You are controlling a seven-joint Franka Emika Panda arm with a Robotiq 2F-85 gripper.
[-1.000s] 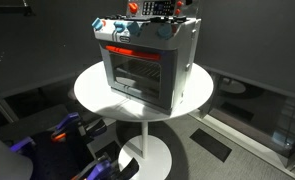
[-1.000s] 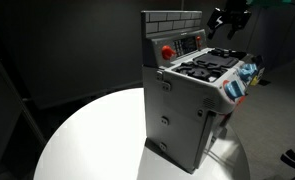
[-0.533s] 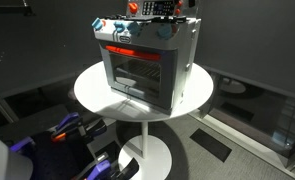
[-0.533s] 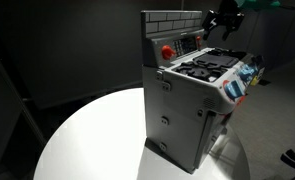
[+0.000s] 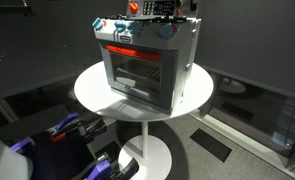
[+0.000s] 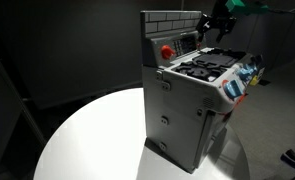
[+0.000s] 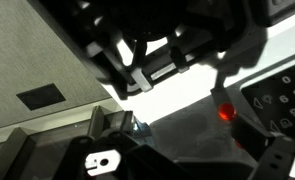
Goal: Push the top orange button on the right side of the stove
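While stove (image 6: 192,100) sits on table (image 6: 82,140), gripper (image 6: 214,26) hovers by backsplash (image 6: 170,20); clench state indiscernible

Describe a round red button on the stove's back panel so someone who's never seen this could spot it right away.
A boxy grey toy stove stands on the round white table; behind its black burners rises a back panel with a brick pattern on top. The red button sits at that panel's end, beside a pale rectangular plate, and there is another on the plate's other side.
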